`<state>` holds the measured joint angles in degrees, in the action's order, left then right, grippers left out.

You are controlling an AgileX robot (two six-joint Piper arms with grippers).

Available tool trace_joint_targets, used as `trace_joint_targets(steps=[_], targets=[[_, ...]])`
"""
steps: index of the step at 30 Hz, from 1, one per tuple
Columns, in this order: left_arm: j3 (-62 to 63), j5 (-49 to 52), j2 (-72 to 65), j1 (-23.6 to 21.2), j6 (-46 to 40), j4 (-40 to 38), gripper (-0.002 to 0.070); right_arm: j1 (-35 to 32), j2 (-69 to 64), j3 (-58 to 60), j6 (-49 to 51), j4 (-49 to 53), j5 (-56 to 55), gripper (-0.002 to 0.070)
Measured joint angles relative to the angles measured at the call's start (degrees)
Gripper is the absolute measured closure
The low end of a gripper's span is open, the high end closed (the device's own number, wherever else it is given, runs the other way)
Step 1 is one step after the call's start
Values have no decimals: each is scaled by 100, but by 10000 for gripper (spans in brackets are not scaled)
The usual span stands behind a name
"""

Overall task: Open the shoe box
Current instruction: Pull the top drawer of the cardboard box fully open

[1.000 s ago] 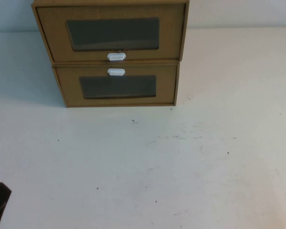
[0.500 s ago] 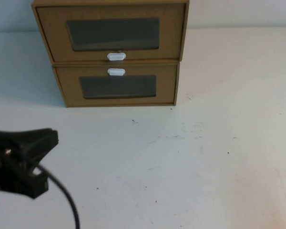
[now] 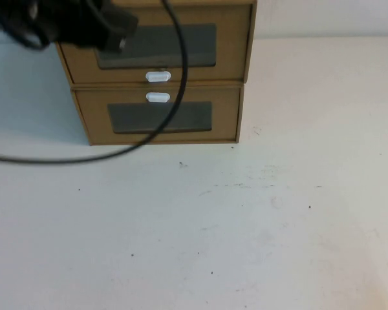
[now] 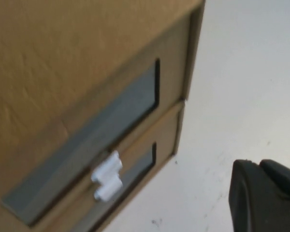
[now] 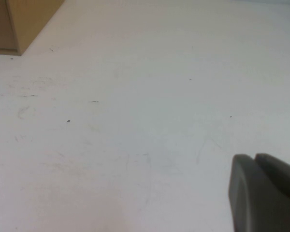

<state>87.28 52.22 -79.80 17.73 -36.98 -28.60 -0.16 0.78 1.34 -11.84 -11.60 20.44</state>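
Two brown shoe boxes stand stacked at the back of the table, the upper box (image 3: 233,51) on the lower box (image 3: 226,113). Each has a dark window and a white pull tab, the upper tab (image 3: 158,77) just above the lower tab (image 3: 158,97). Both fronts are closed. My left gripper (image 3: 119,26) hovers at the upper box's left front corner, shut and holding nothing; its wrist view shows the box top (image 4: 63,58), both tabs (image 4: 106,169) and the shut gripper (image 4: 260,164). My right gripper (image 5: 255,157) is shut over bare table, out of the high view.
The left arm's black cable (image 3: 174,84) loops down across both box fronts and onto the white table (image 3: 246,226). A box corner (image 5: 19,24) shows far off in the right wrist view.
The left arm has swung from the near left edge of the table up to the upper box's left front corner, trailing its cable. The boxes have not moved.
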Motion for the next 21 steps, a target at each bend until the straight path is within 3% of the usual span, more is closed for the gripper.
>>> trace_joint_targets(steps=[11,16,21], targets=[[4691,1751,-2904,-11,571,377,680,0,0,0,0,0,0,690],[5669,1921,-3812,-60,843,452,680,0,0,0,0,0,0,689],[5814,1970,-4148,-137,994,533,680,0,0,0,0,0,0,689]])
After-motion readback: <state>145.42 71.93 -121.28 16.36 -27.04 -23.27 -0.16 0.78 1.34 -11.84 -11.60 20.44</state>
